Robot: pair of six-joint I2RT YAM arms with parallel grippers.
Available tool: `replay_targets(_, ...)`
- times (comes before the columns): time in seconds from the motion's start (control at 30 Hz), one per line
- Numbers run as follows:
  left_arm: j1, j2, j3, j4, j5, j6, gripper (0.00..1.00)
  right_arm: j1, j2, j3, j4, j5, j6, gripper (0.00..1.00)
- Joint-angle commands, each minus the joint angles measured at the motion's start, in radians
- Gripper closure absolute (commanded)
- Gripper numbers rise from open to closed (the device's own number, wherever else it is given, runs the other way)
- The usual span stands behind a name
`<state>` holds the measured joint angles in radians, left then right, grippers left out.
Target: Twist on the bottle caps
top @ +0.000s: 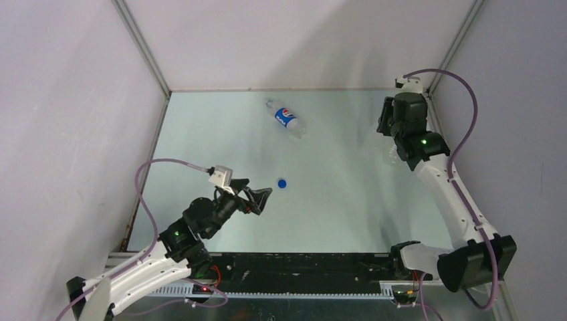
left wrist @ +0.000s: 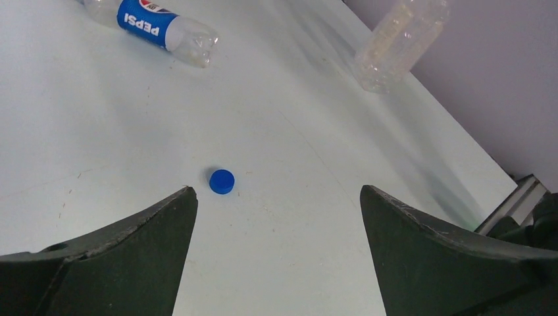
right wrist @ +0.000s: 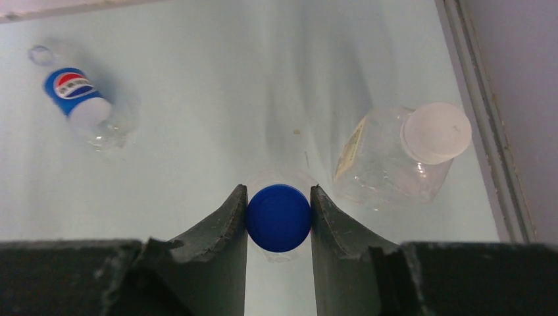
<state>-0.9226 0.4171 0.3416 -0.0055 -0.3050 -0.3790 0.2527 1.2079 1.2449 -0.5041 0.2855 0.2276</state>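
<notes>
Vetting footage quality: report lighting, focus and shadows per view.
Top external: even, soft light; Pepsi bottle readable, shadows faint. Left wrist: loose blue cap sharp, plain bottle slightly soft. Right wrist: gripped blue cap sharp in the right pincer; shadow streaks fan across the table behind.

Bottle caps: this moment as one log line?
right gripper: shut on held blue cap; left gripper: open, facing loose blue cap; Pepsi bottle: lying
</notes>
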Motion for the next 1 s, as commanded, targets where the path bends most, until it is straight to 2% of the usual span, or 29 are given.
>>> replay_targets(0.0, 0.002, 0.009, -0.029, 0.05, -0.054, -0.068, 0.0, -0.028, 0.06, -0.019, 0.094, -0.004, -0.009, 1.0)
replay_targets(0.23, 0.002, 0.058, -0.034, 0.064, -0.018, -0.053, 0.0, -0.038, 0.11, -0.088, 0.179, 0.019, -0.023, 1.0)
replay_targets(0.37, 0.001, 0.065, -0.071, 0.132, 0.069, -0.011, 0.0, -0.041, 0.128, -0.128, 0.213, 0.017, -0.027, 1.0)
replay_targets(0.53, 0.002, 0.078, -0.07, 0.137, 0.076, -0.011, 0.0, -0.043, 0.142, -0.162, 0.236, 0.016, -0.033, 1.0)
replay_targets(0.67, 0.002, 0.1, -0.061, 0.128, 0.063, -0.018, 0.0, -0.043, 0.148, -0.17, 0.232, 0.006, -0.029, 0.92)
replay_targets(0.97, 0.002, 0.098, -0.06, 0.119, 0.043, -0.021, 0.0, -0.043, 0.124, -0.17, 0.212, -0.005, -0.002, 0.61)
